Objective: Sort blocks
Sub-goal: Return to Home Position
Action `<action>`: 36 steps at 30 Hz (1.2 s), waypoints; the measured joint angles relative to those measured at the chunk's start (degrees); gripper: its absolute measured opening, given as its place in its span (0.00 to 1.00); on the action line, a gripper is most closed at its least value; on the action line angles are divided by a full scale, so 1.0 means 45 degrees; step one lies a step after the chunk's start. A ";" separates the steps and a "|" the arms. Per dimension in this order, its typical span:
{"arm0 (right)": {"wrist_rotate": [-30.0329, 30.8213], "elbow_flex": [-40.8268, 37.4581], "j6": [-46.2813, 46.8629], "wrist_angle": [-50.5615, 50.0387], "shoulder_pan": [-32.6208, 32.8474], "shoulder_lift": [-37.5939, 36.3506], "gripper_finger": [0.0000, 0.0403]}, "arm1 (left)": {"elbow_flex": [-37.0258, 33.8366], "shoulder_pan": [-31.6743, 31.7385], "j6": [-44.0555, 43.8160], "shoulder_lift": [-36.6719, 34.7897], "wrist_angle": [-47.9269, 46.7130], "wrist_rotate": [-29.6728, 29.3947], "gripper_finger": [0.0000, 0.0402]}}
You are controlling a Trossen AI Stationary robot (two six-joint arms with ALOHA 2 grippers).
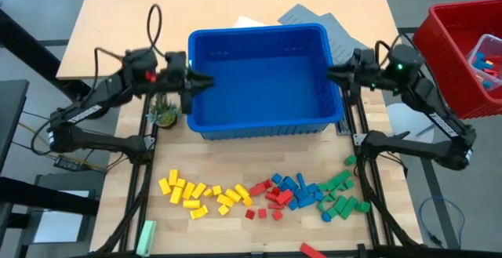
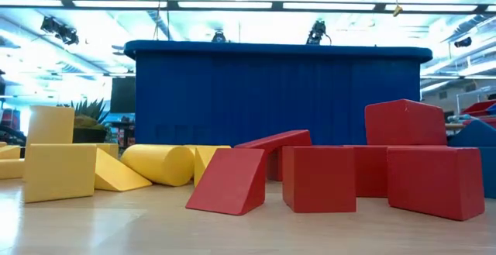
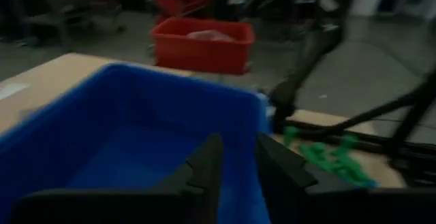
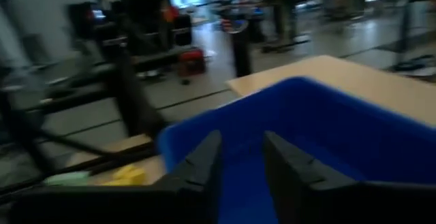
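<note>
The blocks lie on the table in front of the blue bin (image 1: 259, 126), grouped by colour: yellow (image 1: 200, 194), red (image 1: 271, 197), blue (image 1: 296, 189) and green (image 1: 343, 197). In the low view, yellow (image 2: 58, 170) and red (image 2: 318, 179) blocks stand before the bin's wall (image 2: 279, 92). My left gripper (image 1: 205, 81) (image 3: 238, 139) hovers level over the bin's left wall, open by a narrow gap. My right gripper (image 1: 331, 71) (image 4: 242, 135) hovers over the right wall, also narrowly open. Both fingers' gaps hold nothing. No blocks show inside the bin.
A red basket (image 1: 463, 54) holding some blocks stands off the table's right side. A small plant (image 1: 165, 115) sits left of the bin. Grey panels (image 1: 314, 19) lie behind the bin. A pale green bar (image 1: 147, 234) and a lone red block (image 1: 312, 250) lie by the near edge.
</note>
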 joint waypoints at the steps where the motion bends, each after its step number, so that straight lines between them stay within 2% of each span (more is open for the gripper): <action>1: -0.0011 -0.0145 0.0129 -0.0016 0.0381 -0.0200 0.23 | -0.0385 -0.0380 -0.0117 -0.0193 0.0356 -0.0003 0.23; 6: 0.0799 -0.1486 0.0652 0.0050 0.2118 -0.1401 0.04 | -0.2432 -0.1905 -0.0457 -0.1244 0.2184 -0.0278 0.13; 8: 0.1486 -0.2224 0.0808 0.0192 0.2684 -0.2031 0.01 | -0.3362 -0.2380 -0.0468 -0.1771 0.2933 -0.0624 0.10; 13: 0.2722 -0.4122 0.1440 0.1520 0.3728 -0.3770 0.04 | -0.5423 -0.3235 -0.0690 -0.3237 0.4719 -0.1150 0.06; 20: 0.3139 -0.6978 0.1795 0.4225 0.4197 -0.5708 0.01 | -0.7740 -0.3521 -0.0408 -0.4703 0.6358 -0.1810 0.06; 29: 0.2873 -0.9716 0.1981 0.6196 0.4725 -0.7215 0.00 | -0.9922 -0.4161 -0.0832 -0.5279 0.8596 -0.1775 0.06; 33: 0.2843 -1.0467 0.2003 0.6881 0.4933 -0.7996 0.00 | -1.1011 -0.4837 -0.1285 -0.5431 1.0080 -0.2283 0.06; 36: 0.2844 -1.0764 0.2017 0.6881 0.5102 -0.8499 0.00 | -1.1625 -0.5353 -0.1530 -0.5457 1.0421 -0.2788 0.06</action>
